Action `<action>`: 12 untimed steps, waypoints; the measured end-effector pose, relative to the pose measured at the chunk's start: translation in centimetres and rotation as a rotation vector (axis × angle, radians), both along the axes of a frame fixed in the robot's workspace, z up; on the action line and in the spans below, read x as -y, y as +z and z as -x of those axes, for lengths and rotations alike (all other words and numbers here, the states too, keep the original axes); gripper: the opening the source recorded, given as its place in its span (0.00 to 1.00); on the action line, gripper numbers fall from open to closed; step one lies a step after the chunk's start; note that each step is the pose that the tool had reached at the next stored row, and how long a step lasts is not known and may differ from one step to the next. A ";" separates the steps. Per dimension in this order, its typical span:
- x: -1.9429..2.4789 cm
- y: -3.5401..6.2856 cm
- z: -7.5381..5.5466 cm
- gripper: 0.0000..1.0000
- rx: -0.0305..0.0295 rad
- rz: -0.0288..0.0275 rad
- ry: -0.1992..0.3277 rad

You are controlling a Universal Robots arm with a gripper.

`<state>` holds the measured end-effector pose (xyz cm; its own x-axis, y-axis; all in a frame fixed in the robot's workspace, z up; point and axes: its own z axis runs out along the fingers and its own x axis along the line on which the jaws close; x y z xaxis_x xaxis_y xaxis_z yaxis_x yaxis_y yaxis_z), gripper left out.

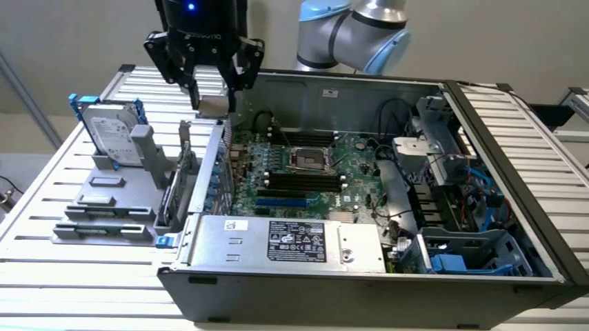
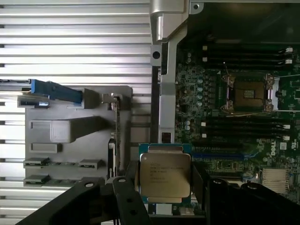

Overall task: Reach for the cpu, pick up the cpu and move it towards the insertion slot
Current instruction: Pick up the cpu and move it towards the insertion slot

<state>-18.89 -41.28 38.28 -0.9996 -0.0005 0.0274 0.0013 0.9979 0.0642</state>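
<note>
Carry step: black claw (image 2: 164,187) clamps flat square silvery cpu (image 2: 165,174), dark-centred metal-framed insertion slot (image 2: 249,93) well ahead; needs lateral travel w/ alignment.

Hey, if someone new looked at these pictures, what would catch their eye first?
The black pincer hangs above the open computer case's wall at the exterior view's left, clamped on the cpu. Inside the case, the insertion slot sits mid-motherboard. An upright hard drive stands in the grey holder outside.

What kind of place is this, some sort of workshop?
Likely a robotics lab bench for computer assembly: an open computer case showing its green motherboard, a gray parts fixture holding a hard drive, and a gripper holding the cpu.
</note>
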 end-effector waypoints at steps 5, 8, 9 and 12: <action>0.00 0.01 -2.3 0.54 -0.0006 -0.0002 0.000; 0.00 0.00 -3.6 0.54 -0.0006 -0.0003 0.000; 0.00 0.00 -4.1 0.54 -0.0005 -0.0003 0.000; 0.00 0.00 -5.5 0.54 -0.0006 -0.0002 0.000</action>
<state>-13.41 -41.28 38.27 -0.9996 -0.0006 0.0281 0.0013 0.9979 0.0644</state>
